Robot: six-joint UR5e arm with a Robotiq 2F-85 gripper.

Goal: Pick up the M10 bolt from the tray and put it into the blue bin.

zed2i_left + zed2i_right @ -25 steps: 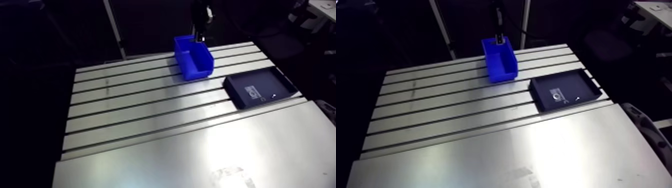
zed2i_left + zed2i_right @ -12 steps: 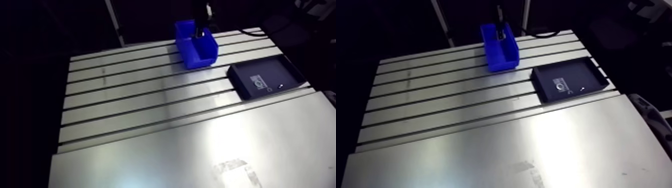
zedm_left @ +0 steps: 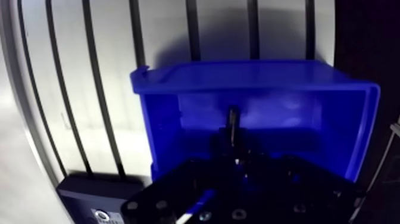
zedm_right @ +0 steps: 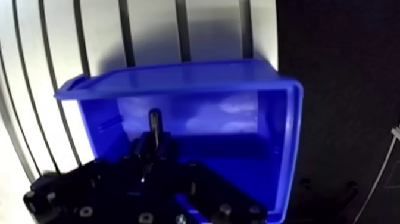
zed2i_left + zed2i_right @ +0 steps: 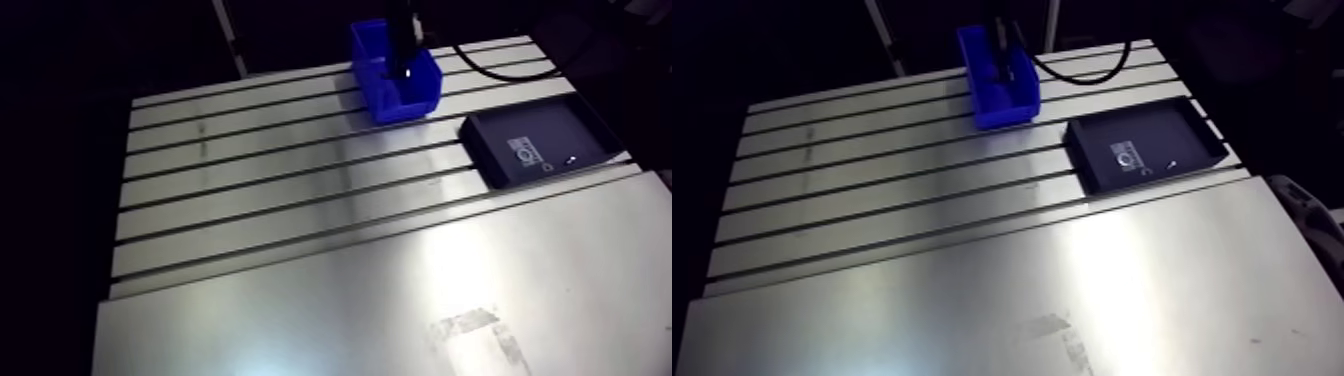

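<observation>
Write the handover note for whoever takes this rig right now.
Claw: shut on the bolt, reaching into the bin.
Bin stands on the table, apart from the tray. The tray holds two small parts.
Done: bolt is out of the tray and over the bin's floor.
Left: open the claw to drop the bolt, then lift clear.
</observation>
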